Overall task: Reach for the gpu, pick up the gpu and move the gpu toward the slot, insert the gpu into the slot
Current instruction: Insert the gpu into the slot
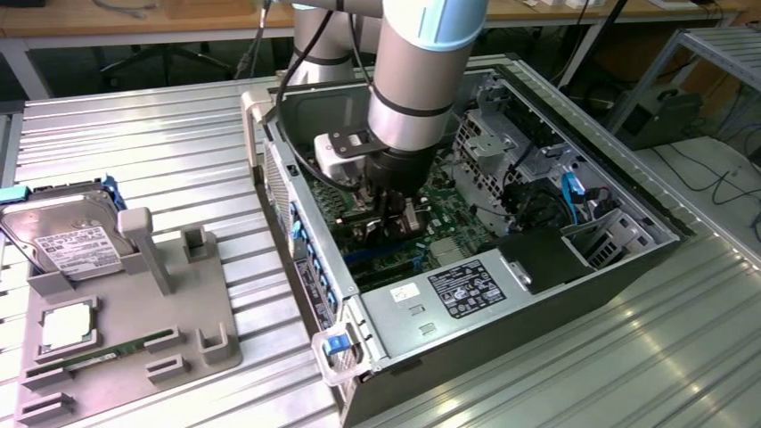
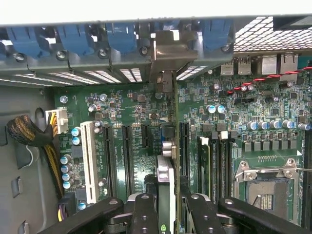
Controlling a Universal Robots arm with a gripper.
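Pointing the arm (image 1: 416,80) nearly straight down into the open computer case (image 1: 476,374) on the ribbed surface (image 1: 155,134). Hovering over the green motherboard (image 2: 122,105). Gripping the gpu (image 2: 165,180) edge-on with the end effector (image 2: 168,204) partway closed, bracket toward the case's rear wall.

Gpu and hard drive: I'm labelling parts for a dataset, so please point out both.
gpu (image 2: 164,183), wrist view, the card's edge facing the camera.
hard drive (image 1: 74,241), exterior view, its white label.
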